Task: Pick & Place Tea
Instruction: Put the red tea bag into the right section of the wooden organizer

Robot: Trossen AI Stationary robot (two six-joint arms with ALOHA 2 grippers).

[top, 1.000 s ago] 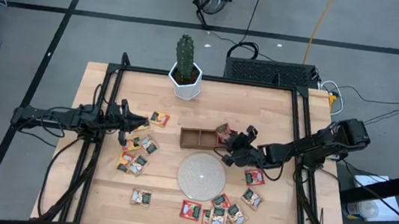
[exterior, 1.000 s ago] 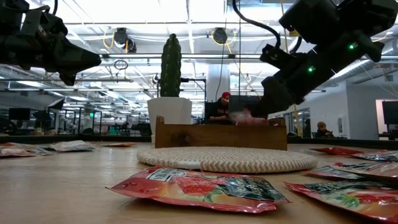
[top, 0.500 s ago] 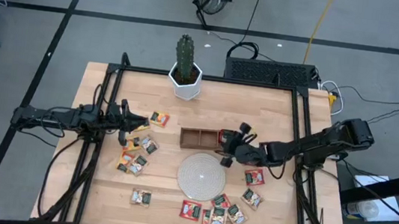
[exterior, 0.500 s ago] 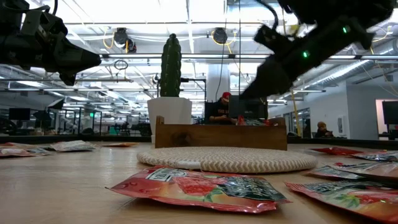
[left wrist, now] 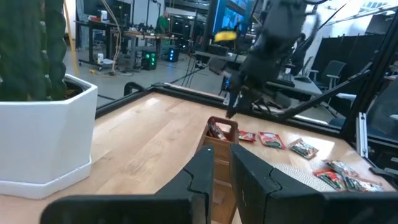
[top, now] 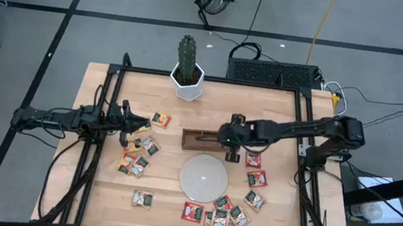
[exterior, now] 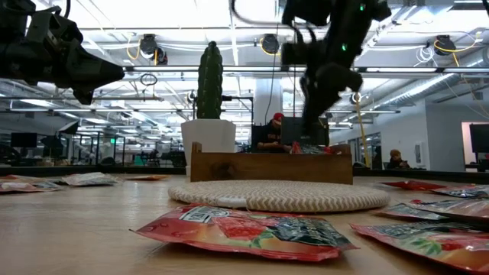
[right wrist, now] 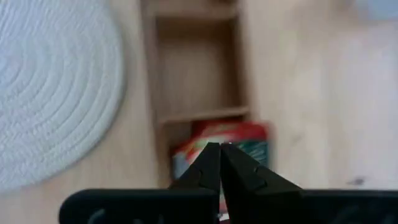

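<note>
Tea sachet [top: 224,138]: in the high view a red one now lies in the right-end compartment of the wooden tray [top: 198,139], just far of the woven disc [top: 204,176]. A second ago the right gripper [top: 232,141] was already over the tray's right end; the gripper now sits over that compartment with its fingers together and nothing between them. The left gripper [top: 142,124] waits at the table's left side by a cluster of loose sachets [top: 138,154], nearly closed and empty; more sachets [top: 222,211] lie near and right of the disc.

Low view: the right gripper [exterior: 315,126] hangs above the tray's right end, where red wrapper edges show over the tray wall.

Left wrist view: the red sachet [left wrist: 218,130] sticks up from the tray's end compartment.

Right wrist view: closed fingertips point down at the sachet [right wrist: 247,142] in the end compartment; the middle compartment is bare.

One delivery looks finished; many sachets remain.
</note>
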